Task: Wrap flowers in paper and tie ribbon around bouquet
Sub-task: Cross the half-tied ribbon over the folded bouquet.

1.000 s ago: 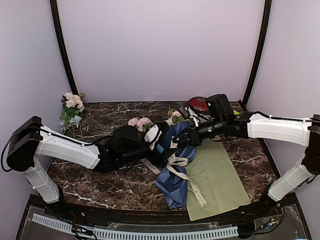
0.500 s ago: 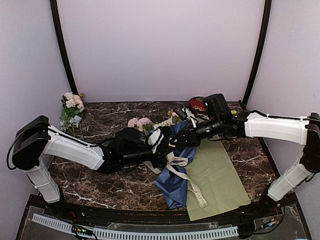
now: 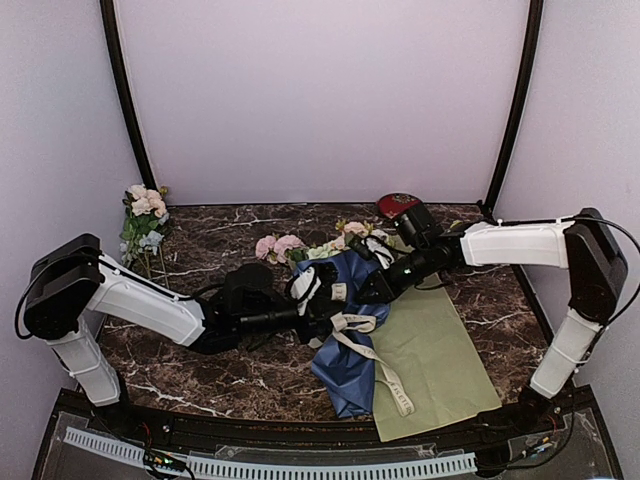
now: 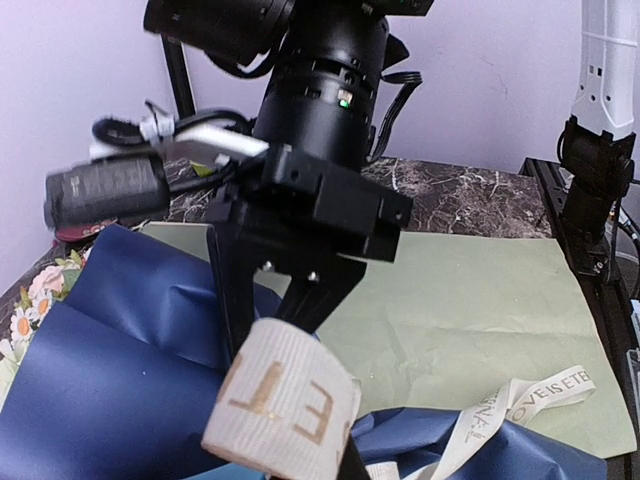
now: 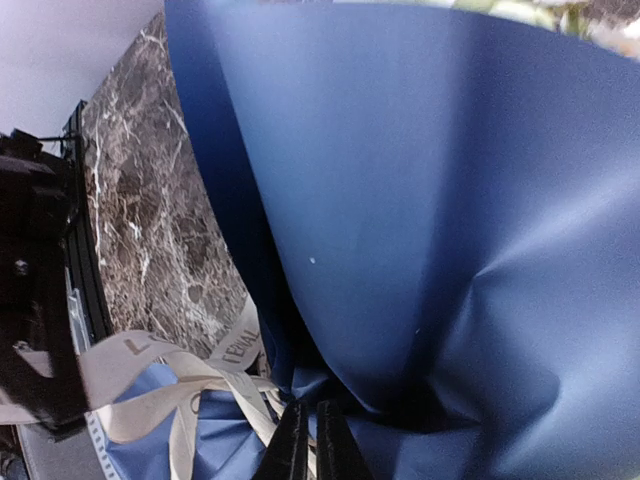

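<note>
The bouquet (image 3: 352, 272) in its blue paper (image 3: 345, 375) lies in the middle of the bench (image 3: 225, 375), partly over a yellow-green sheet (image 3: 430, 360), while the left gripper (image 3: 320, 298) pinches a loop of the ribbon (image 4: 285, 405) and the right gripper (image 5: 305, 445), fingers pressed together, sits at the ribbon's loose strands.

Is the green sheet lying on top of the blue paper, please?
No, the blue paper overlaps the left edge of the green sheet, which lies underneath.
</note>
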